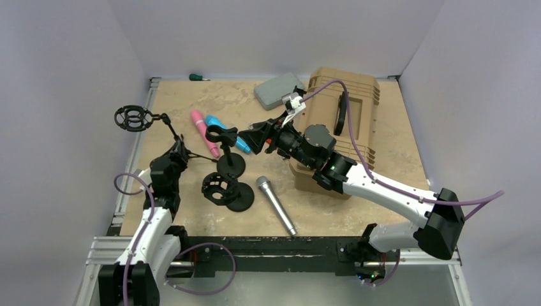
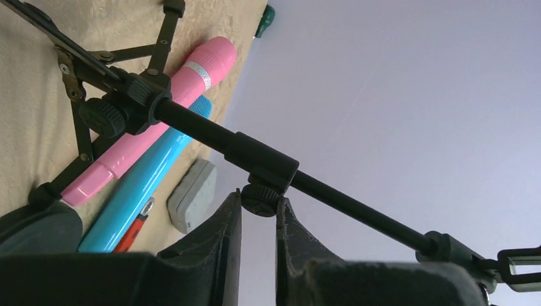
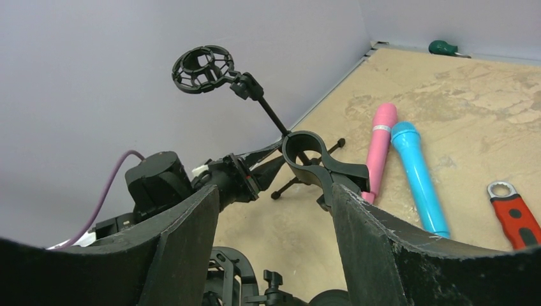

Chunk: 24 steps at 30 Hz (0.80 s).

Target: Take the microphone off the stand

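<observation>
A silver microphone point(image 1: 275, 205) lies loose on the table near the front. A pink microphone point(image 1: 205, 132) and a blue one point(image 1: 224, 129) lie side by side further back. My left gripper point(image 1: 177, 152) is shut on the knob point(image 2: 261, 199) of a black tripod stand's boom point(image 2: 210, 137). The boom's ring mount point(image 1: 134, 118) is empty. My right gripper point(image 1: 253, 136) is open and empty. Its fingertips point(image 3: 335, 191) sit just short of the empty clip point(image 3: 309, 156) of a round-base stand point(image 1: 229, 164).
A second round-base stand with a cage mount point(image 1: 224, 190) sits front left of the clip stand. A tan case point(image 1: 348, 121) and a grey box point(image 1: 279, 90) are at the back right. A green-handled screwdriver point(image 1: 198, 77) lies by the back wall. A red wrench point(image 3: 513, 210) lies beside the blue microphone.
</observation>
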Motion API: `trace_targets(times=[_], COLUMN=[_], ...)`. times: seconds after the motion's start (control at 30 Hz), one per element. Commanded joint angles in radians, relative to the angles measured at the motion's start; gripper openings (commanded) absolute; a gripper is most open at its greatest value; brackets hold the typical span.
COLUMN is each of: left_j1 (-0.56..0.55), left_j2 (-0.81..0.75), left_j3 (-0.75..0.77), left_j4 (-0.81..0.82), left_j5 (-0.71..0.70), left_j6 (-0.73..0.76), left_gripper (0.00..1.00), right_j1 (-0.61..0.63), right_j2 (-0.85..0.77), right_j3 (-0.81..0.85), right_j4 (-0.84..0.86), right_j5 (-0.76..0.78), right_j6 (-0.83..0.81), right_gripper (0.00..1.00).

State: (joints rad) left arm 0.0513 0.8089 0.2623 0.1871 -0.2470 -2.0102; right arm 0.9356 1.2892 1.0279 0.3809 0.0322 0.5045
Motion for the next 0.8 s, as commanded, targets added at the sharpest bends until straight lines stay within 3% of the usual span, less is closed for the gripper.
trace_targets(times=[0.0,0.1,0.2,0.27,0.77], left_j1=[0.007,0.006,0.006,0.006,0.007], left_j2=[0.009,0.002,-0.016,-0.041,-0.414], left_j3=[-0.064,-0.064,-0.056,-0.041,0.058], left_j4=[-0.095,-0.086,-0.094,-0.127,-0.718], left_j5=[-0.029,-0.026,-0.026,-0.021,-0.005], left_j6=[-0.108,-0.108,-0.077,-0.036,0.38], left_gripper=[0.17,0.48,0.73,0.83,0.84], right_j1=[-0.003,-0.003,-0.003,-0.003,-0.003], right_j2=[0.007,0.012,0.015,0.016,0.014], right_j3=[0.015,0.017,0.018,0.02,0.021], right_j4=[0.042,0.042,0.042,0.042,0.04], right_j5=[-0.014,-0.017,-0.02,-0.02,-0.02], right_j6=[0.001,0.002,0.003,0.002,0.0], right_gripper=[0.64,0.64,0.64,0.64,0.64])
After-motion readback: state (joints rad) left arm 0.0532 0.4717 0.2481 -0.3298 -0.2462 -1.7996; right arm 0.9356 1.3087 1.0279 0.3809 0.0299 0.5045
